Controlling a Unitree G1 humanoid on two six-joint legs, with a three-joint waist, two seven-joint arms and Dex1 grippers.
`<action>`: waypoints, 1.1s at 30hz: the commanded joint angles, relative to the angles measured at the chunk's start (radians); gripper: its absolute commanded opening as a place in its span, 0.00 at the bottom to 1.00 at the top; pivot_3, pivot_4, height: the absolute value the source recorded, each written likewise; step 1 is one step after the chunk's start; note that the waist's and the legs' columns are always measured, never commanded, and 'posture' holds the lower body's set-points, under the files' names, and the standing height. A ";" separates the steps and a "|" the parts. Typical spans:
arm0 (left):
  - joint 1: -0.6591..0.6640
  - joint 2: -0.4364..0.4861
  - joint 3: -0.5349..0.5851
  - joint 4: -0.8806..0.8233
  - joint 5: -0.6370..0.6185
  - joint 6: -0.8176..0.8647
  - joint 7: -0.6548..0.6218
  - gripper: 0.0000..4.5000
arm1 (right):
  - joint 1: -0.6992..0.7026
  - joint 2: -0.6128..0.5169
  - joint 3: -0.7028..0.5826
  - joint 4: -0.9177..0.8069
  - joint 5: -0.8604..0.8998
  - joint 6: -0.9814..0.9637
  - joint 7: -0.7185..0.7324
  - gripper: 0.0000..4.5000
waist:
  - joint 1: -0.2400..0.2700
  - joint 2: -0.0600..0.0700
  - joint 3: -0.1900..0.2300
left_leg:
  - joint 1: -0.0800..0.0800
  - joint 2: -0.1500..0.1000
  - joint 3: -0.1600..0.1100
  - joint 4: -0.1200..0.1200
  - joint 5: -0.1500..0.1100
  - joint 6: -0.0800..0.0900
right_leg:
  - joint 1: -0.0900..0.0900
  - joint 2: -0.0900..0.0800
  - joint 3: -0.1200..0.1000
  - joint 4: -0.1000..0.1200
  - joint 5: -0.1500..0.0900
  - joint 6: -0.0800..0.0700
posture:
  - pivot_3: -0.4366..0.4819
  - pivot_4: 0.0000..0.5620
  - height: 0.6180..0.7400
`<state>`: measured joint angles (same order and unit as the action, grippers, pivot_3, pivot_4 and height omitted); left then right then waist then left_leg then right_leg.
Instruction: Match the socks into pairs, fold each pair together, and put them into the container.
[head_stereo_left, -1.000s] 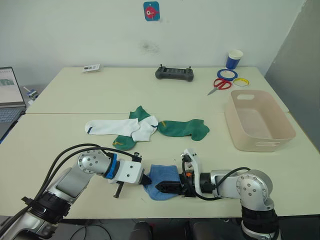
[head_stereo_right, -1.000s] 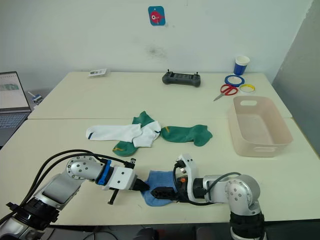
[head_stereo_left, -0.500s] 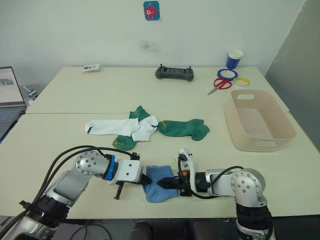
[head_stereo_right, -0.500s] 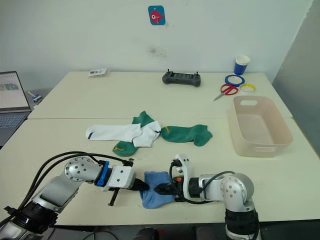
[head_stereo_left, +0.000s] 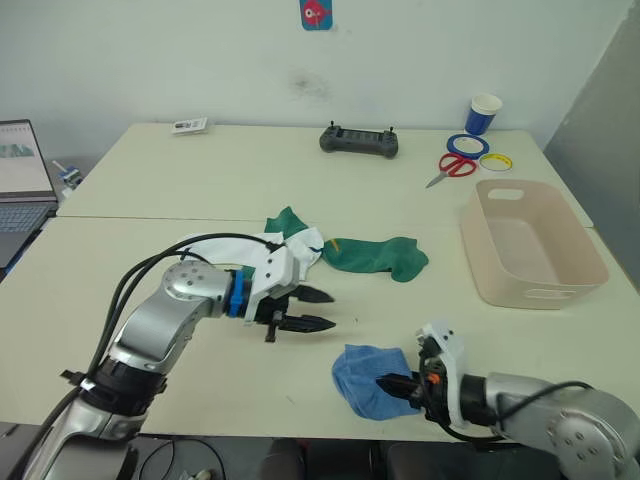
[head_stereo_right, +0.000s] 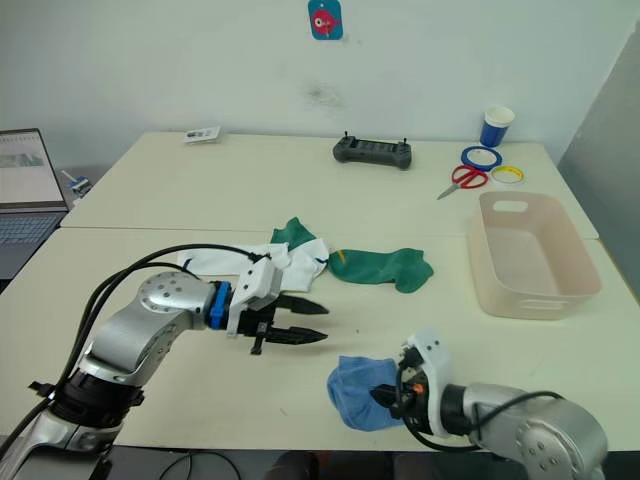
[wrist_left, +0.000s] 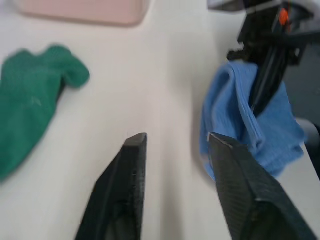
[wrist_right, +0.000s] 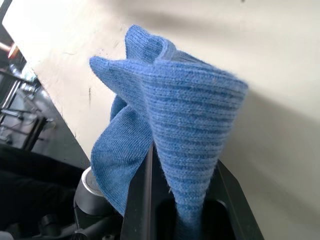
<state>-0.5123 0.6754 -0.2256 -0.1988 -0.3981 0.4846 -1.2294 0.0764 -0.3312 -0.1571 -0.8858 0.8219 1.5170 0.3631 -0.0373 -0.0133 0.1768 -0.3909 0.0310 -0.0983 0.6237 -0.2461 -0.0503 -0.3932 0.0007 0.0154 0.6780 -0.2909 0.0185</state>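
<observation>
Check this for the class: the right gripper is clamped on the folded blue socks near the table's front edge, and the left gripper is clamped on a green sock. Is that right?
Not quite. The left gripper is open and holds nothing, as the left wrist view shows; the green sock lies apart on the table. The right gripper is indeed clamped on the folded blue socks near the front edge.

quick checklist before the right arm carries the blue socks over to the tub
1. Right gripper shut on the blue socks: ok, fabric is pinched between its jaws in the right wrist view.
2. Both blue socks in that bundle: cannot tell, it is bunched.
3. Left gripper clear of the bundle: ok, jaws open and apart from it.
4. Container ready: ok, upright, nothing visible inside.
5. Path to the container: ok, bare table between them.
6. Other pairs sorted: not ok, green socks and white socks lie unfolded.
</observation>
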 joint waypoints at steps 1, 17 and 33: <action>-0.086 -0.047 -0.029 -0.044 -0.008 0.058 0.031 0.75 | 0.095 -0.030 -0.073 -0.141 0.032 -0.094 -0.001 0.00 | 0.002 -0.001 0.001 | 0.000 0.000 0.000 0.000 0.000 0.000 | 0.000 0.000 0.000 0.000 0.000 0.000 | 0.48 0.27 1.00; -0.388 -0.283 -0.045 0.089 -0.009 0.157 0.143 1.00 | 0.342 -0.620 -0.854 -0.080 0.431 -0.538 -0.109 0.00 | 0.005 -0.008 0.009 | -0.002 -0.003 0.000 0.005 0.000 0.000 | 0.004 0.000 0.003 -0.002 0.001 0.002 | 0.48 0.27 1.00; -0.436 -0.314 -0.007 0.012 -0.089 0.253 0.209 1.00 | -0.153 -1.102 -0.012 0.808 -0.744 -1.389 0.185 0.00 | 0.002 -0.007 0.012 | -0.004 -0.004 0.004 0.005 0.003 -0.005 | 0.004 -0.002 0.005 -0.007 0.002 0.004 | 0.48 0.27 1.00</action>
<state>-0.9325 0.3625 -0.2556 -0.1499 -0.4703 0.7357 -1.0297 -0.0032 -1.4435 -0.2514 -0.1576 0.1692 0.2177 0.5307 -0.0351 -0.0200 0.1890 -0.3941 0.0271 -0.0935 0.6293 -0.2430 -0.0558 -0.3894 -0.0011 0.0214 0.6711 -0.2892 0.0222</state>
